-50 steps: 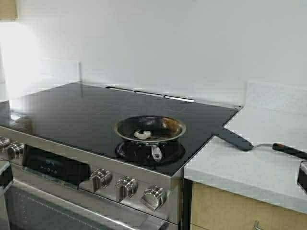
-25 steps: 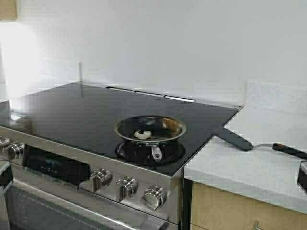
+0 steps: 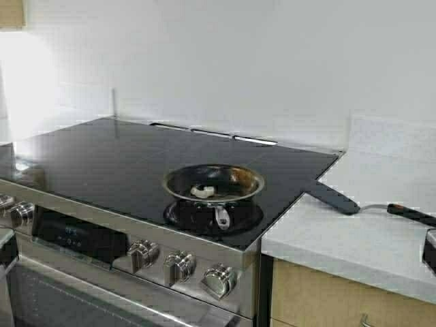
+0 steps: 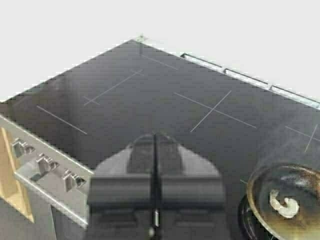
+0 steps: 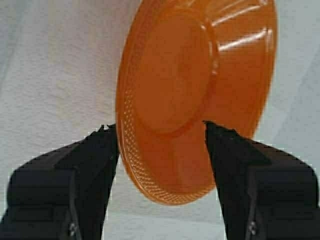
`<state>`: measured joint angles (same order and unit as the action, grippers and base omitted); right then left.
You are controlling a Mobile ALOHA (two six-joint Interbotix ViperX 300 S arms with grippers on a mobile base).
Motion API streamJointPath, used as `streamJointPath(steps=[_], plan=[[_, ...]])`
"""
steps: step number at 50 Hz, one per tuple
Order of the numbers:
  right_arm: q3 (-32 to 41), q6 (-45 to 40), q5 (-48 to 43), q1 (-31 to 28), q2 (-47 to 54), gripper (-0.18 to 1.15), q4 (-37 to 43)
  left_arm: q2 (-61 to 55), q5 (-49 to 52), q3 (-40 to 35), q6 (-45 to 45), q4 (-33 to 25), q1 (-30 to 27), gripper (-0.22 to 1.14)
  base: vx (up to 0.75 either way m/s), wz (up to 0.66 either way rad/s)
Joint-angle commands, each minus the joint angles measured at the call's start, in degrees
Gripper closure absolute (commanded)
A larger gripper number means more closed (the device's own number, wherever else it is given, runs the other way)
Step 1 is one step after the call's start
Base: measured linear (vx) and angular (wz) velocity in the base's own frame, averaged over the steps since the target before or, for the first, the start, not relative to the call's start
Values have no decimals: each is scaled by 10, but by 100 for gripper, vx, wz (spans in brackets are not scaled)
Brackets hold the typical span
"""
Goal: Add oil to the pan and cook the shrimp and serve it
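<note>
The small steel pan [image 3: 238,178] sits on the front right burner of the black glass cooktop [image 3: 122,160], its short handle toward the knobs. One pale curled shrimp [image 3: 202,191] lies inside it. The left wrist view shows the same pan [image 4: 300,182] and shrimp [image 4: 283,204] off to one side of my left gripper [image 4: 155,136], which hovers shut and empty above the cooktop. My right gripper [image 5: 160,130] is open over an orange bowl [image 5: 195,75] on the white counter, one finger on each side of the bowl's near rim. The oil is out of view.
A black spatula [image 3: 335,198] with a metal shaft lies on the white counter [image 3: 340,238] right of the stove, its head at the cooktop's edge. Steel knobs [image 3: 178,266] line the stove front. A white wall stands behind.
</note>
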<state>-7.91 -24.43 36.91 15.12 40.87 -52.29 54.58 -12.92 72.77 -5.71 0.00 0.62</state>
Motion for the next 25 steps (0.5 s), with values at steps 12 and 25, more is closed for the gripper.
streamJointPath(steps=[12, 25], plan=[[11, 104, -62, 2, -32, 10, 134, -4, -2, -7, -1, 1, 0, 89, 0, 0], [15, 102, -66, 5, -83, 11, 134, -4, -2, -7, -2, 1, -1, 89, 0, 0]])
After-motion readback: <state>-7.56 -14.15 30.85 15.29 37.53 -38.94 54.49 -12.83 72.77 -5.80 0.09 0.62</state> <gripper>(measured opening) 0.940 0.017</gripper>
